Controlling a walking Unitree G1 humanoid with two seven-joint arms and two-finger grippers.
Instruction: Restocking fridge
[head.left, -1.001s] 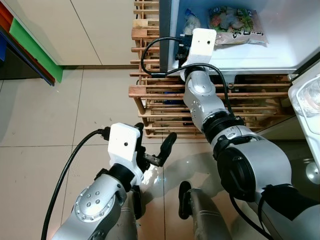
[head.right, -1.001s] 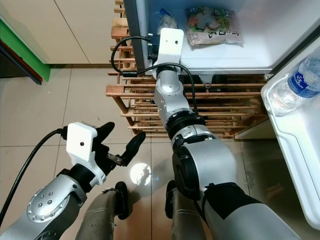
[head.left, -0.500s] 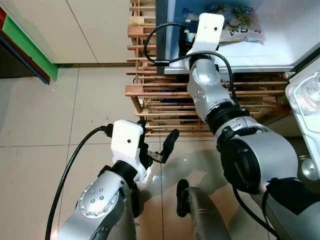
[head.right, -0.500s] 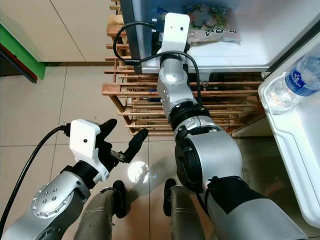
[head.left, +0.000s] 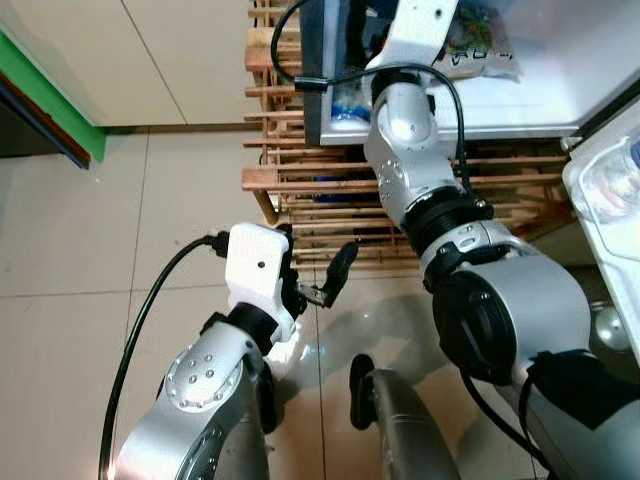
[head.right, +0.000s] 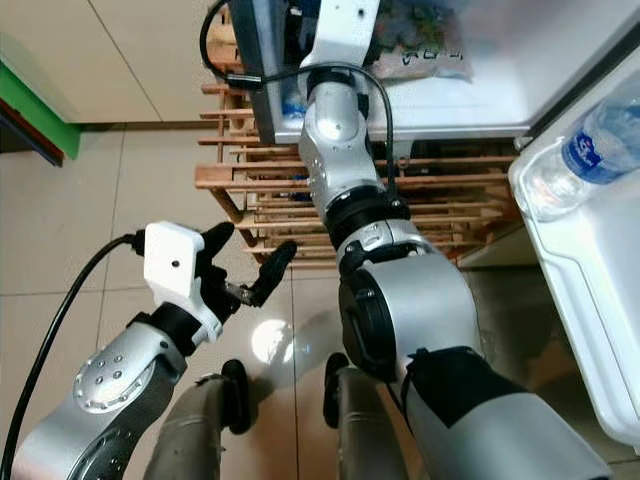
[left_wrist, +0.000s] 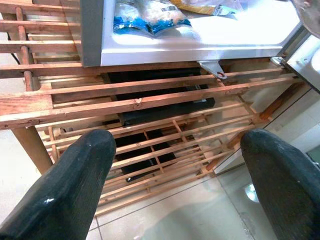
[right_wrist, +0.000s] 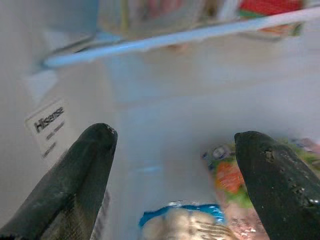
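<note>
The fridge's white bottom shelf (head.left: 520, 105) stands open before me. A blue-and-white bag (head.left: 345, 102) lies at its front left corner, and a bag of mixed vegetables (head.left: 485, 55) lies further in. My right arm (head.left: 405, 130) reaches into the fridge. There the right gripper (right_wrist: 175, 150) is open with nothing between its fingers, above the blue-and-white bag (right_wrist: 182, 225) and the vegetable bag (right_wrist: 232, 182). My left gripper (head.left: 316, 265) hangs open and empty over the floor, in front of the wooden pallet (left_wrist: 125, 100).
The fridge rests on a wooden pallet (head.left: 320, 185). On the right, the open door's white shelf (head.right: 580, 270) holds a water bottle (head.right: 590, 160). A green-edged cabinet (head.left: 45, 95) stands at the left. Beige tile floor (head.left: 120, 230) lies around my feet.
My right arm has stretched further up into the fridge, so its wrist mount sits higher in the picture. The view has shifted slightly. The left gripper has hardly moved.
</note>
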